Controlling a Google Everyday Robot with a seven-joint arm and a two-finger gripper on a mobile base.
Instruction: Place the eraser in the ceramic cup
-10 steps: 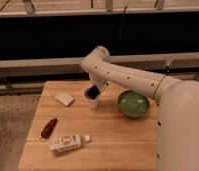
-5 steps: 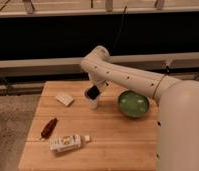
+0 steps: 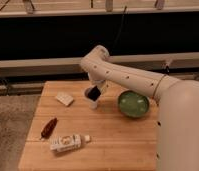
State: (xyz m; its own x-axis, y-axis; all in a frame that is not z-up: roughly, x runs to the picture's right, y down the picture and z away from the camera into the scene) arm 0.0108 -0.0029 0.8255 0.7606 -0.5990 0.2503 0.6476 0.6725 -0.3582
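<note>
The white ceramic cup (image 3: 94,104) stands on the wooden table (image 3: 108,140), left of the green bowl. My gripper (image 3: 95,90) hangs at the end of the white arm, right above the cup. It is open at the black eraser (image 3: 92,93), which sits tilted at the cup's rim with its lower end at the opening. The cup's top is partly hidden by the eraser and the gripper.
A round green bowl (image 3: 132,104) stands right of the cup. A small white block (image 3: 64,99) lies to the left. A brown stick-shaped item (image 3: 48,127) and a lying white bottle (image 3: 68,143) are at the front left. My arm crosses the table's right side.
Almost nothing has moved; the gripper and eraser stay at the cup's rim.
</note>
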